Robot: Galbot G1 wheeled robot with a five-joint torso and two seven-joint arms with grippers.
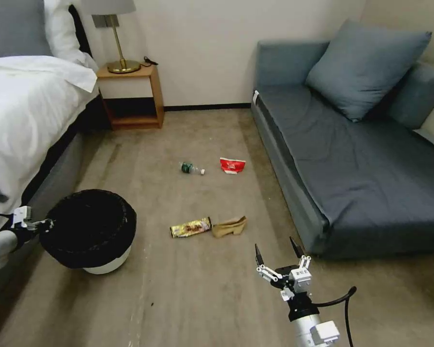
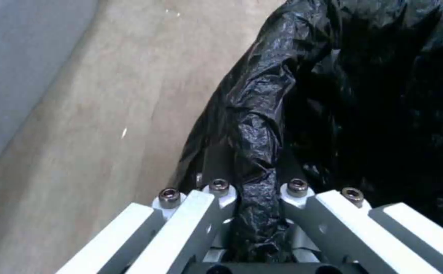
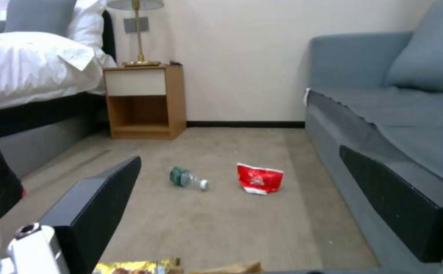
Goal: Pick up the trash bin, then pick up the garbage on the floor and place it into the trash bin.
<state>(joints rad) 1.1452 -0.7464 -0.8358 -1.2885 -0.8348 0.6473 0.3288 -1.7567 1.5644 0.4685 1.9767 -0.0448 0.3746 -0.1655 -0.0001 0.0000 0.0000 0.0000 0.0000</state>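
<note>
The trash bin, white with a black bag over its rim, is at the left by the bed. My left gripper is shut on its near rim; the left wrist view shows the bag's fold pinched in the left gripper. On the floor lie the garbage pieces: a gold wrapper, brown paper, a red packet and a small bottle. My right gripper is open, well above the floor, pointing level forward. Its wrist view shows the bottle and red packet ahead.
A bed runs along the left, with a wooden nightstand and lamp at the back wall. A grey sofa lines the right. Open carpet lies between them around the litter.
</note>
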